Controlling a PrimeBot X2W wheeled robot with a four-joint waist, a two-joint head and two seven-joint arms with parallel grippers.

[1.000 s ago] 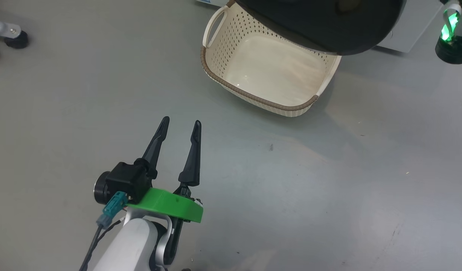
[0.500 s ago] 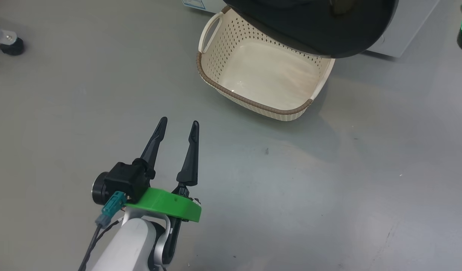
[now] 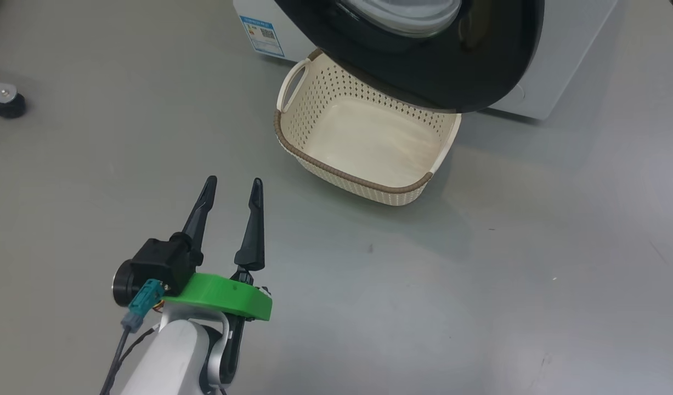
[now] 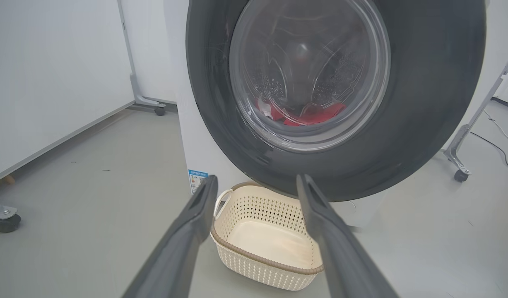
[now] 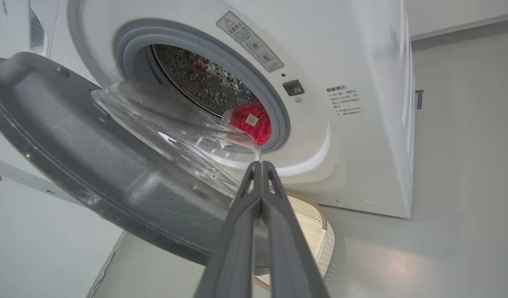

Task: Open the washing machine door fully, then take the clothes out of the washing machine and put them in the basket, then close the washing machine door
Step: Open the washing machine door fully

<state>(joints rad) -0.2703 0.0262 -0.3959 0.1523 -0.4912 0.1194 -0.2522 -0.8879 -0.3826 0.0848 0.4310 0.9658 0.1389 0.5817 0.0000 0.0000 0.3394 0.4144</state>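
The washing machine (image 3: 561, 55) stands at the top of the head view. The washing machine door (image 3: 424, 71) is swung out over the far side of the basket (image 3: 341, 174), which is empty on the floor. In the right wrist view the door (image 5: 92, 165) stands ajar and red clothes (image 5: 251, 122) lie in the drum behind it. My right gripper (image 5: 260, 164) is shut on nothing, just in front of the door's lower edge. My left gripper (image 3: 233, 184) hovers open and empty above the floor, short of the basket. From its wrist, the clothes (image 4: 311, 116) show through the door glass.
A caster wheel (image 3: 7, 104) sits at the far left on the grey floor. A wheeled stand leg (image 4: 461, 174) and a cable (image 4: 502, 140) lie right of the machine. A white panel (image 4: 51, 82) lines the left side.
The head camera has tilted up, so more of the door and machine shows and the basket sits lower in the picture. My left gripper stays open and both grippers' states are unchanged.
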